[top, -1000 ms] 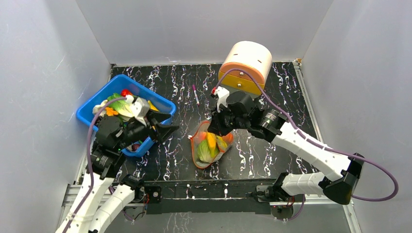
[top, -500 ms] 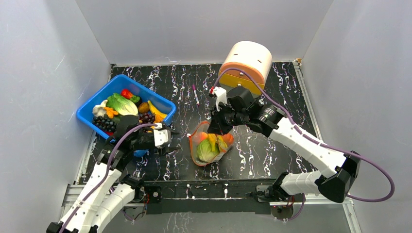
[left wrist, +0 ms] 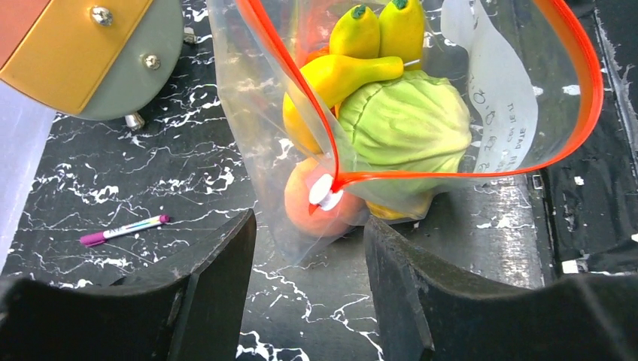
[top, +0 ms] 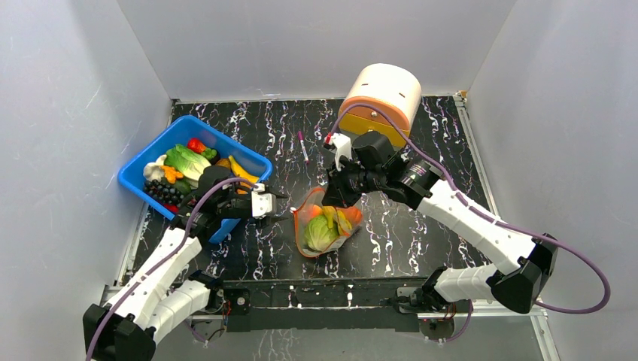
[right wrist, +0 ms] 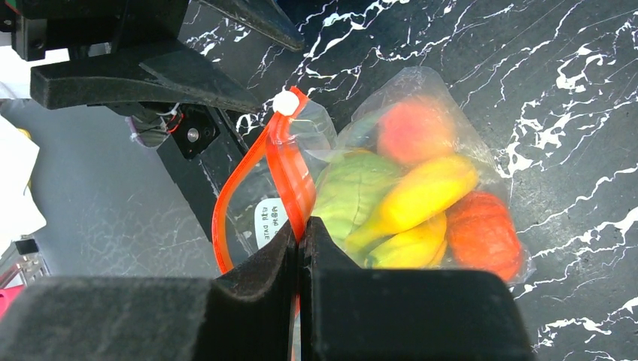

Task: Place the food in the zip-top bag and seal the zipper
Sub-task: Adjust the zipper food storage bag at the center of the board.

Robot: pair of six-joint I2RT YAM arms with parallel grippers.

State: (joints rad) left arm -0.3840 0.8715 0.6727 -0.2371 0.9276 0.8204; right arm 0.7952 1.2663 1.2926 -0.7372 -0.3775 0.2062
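Observation:
The clear zip-top bag [top: 325, 226] lies at mid-table with its mouth open. It holds a green cabbage [left wrist: 406, 120], yellow squashes [left wrist: 376, 34] and orange round fruits [right wrist: 481, 229]. The red-orange zipper [left wrist: 579, 98] forms an open loop, with a white slider [left wrist: 325, 192] at its end. My right gripper [right wrist: 301, 226] is shut on the zipper strip at the far side of the mouth and holds that edge up. My left gripper [left wrist: 310, 226] is open and empty, over the table, just short of the slider. More food [top: 184, 159] lies in the blue bin.
The blue bin [top: 150, 148] stands at the back left, close behind my left arm. A cream and orange round container [top: 380, 94] stands behind the bag. A pink pen [top: 302, 147] lies on the black marbled table between them.
My left arm has come away from the bin and lowered, and its open gripper now points at the bag's mouth. My right gripper has kept its hold on the zipper.

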